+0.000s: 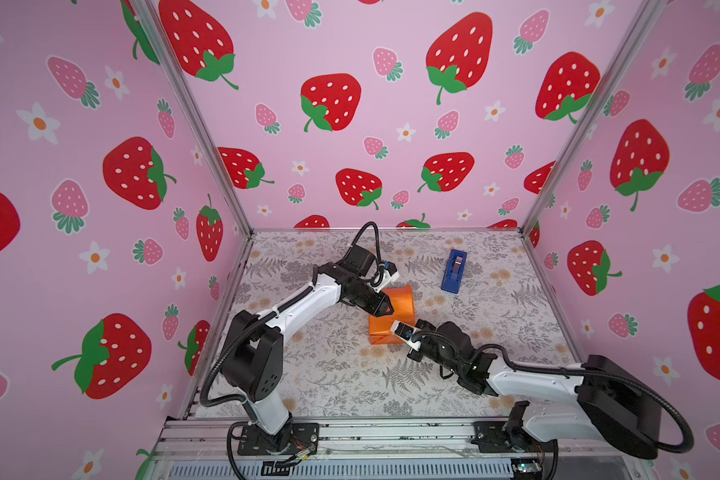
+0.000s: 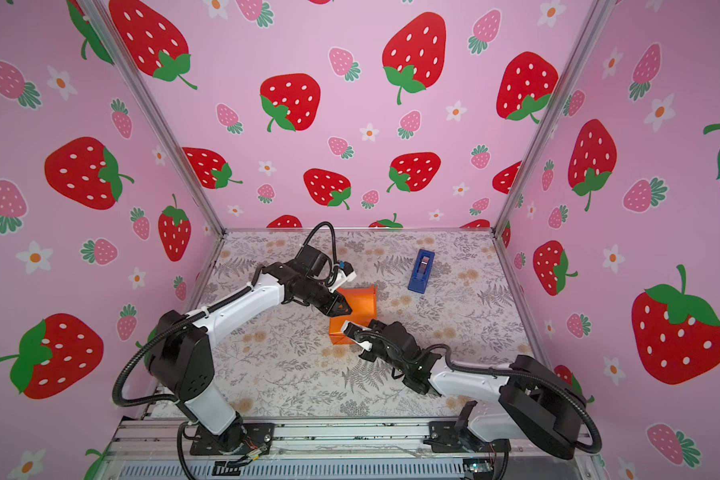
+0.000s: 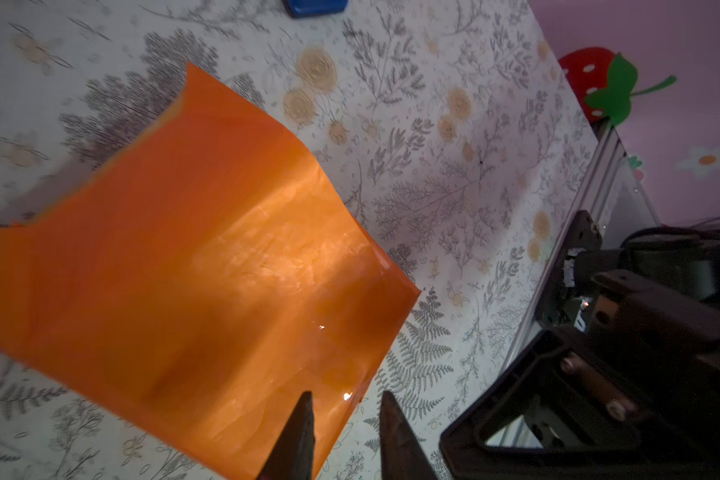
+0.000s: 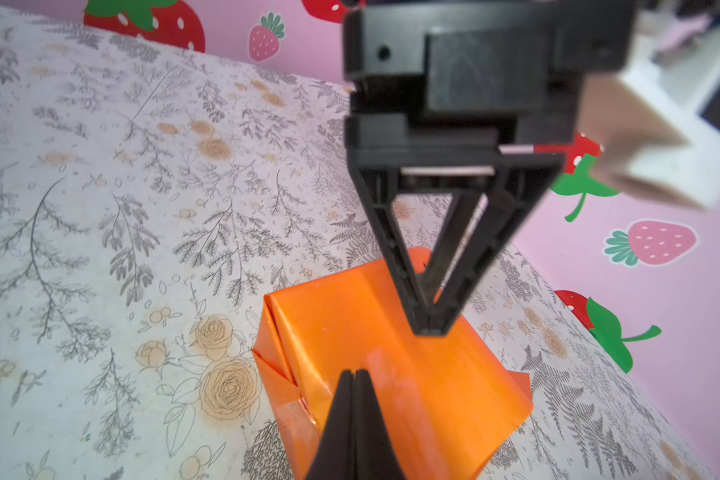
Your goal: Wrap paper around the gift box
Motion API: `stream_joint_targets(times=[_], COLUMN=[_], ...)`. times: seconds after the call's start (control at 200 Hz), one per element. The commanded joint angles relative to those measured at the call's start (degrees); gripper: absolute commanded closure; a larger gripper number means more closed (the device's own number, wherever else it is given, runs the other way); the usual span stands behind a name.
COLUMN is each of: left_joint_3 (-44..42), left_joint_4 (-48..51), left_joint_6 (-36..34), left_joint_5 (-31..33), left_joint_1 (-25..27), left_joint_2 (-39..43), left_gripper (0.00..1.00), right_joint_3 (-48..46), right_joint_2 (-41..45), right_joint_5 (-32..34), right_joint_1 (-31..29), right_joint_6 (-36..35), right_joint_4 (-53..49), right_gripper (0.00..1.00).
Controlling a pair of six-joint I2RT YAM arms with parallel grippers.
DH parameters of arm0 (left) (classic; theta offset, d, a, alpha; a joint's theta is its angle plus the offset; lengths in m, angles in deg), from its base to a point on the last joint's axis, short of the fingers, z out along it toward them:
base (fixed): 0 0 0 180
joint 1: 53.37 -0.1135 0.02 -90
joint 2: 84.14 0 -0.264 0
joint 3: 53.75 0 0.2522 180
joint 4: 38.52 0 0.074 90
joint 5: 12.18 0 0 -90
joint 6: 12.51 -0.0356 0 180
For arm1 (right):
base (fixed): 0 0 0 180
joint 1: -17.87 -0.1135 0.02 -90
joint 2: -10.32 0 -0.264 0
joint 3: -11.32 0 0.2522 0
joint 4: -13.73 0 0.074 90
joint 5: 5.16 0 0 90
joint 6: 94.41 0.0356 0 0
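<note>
Sitting mid-worktop (image 1: 329, 374) in both top views: paper (image 1: 404, 305), glossy orange, folded round the box, which is hidden inside. Its far end stands up as a loose curved flap. Left pincer (image 1: 388, 309) is over the paper's top; right arm (image 1: 516, 374) reaches in from the near side. Blue dispenser (image 1: 454, 271) lies apart, farther back and to the right.

Left wrist view: left pincer (image 3: 346, 401) fingers apart, nothing clamped; the edge of the paper (image 3: 208, 270) runs under the gap. Dispenser (image 3: 314, 6) is at the frame edge.

Right wrist view: right pincer (image 4: 354, 376) fingers pressed together, tips just over the paper (image 4: 391, 357); contact cannot be told. One end shows tucked triangular folds. Left pincer (image 4: 431, 328) tip is clear above the paper's top.
</note>
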Motion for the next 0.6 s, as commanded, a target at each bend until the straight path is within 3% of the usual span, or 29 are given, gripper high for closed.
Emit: stream_joint_targets(times=[0.0, 0.11, 0.245, 0.365, 0.595], left_joint_3=[-2.64, -6.07, -10.62, -11.29, -7.94], left_joint_4=[-2.0, -4.4, -9.08, -11.51, -11.74], left_joint_6=[4.58, 8.47, 12.7, 13.67, 14.04], left_joint_5=[6.17, 7.49, 2.27, -2.13, -6.26], left_joint_1=[-2.69, -5.99, -9.77, -10.65, -10.73], left_joint_2=[1.98, 3.22, 3.1, 0.82, -5.58], left_gripper=[0.6, 0.52, 0.43, 0.42, 0.42], right_joint_3=[2.85, 7.08, 13.73, 17.22, 15.22], right_joint_2=[1.65, -1.16, -8.15, -13.94, -15.62], right_joint_5=[-1.89, -6.19, -14.07, -22.92, -28.43], right_joint_1=[5.43, 11.91, 16.44, 17.35, 17.05], right_joint_6=[12.52, 23.81, 36.28, 42.61, 52.39], right_joint_4=[-8.1, -14.01, -22.35, -25.96, -26.57], right_gripper=[0.84, 0.74, 0.69, 0.6, 0.55])
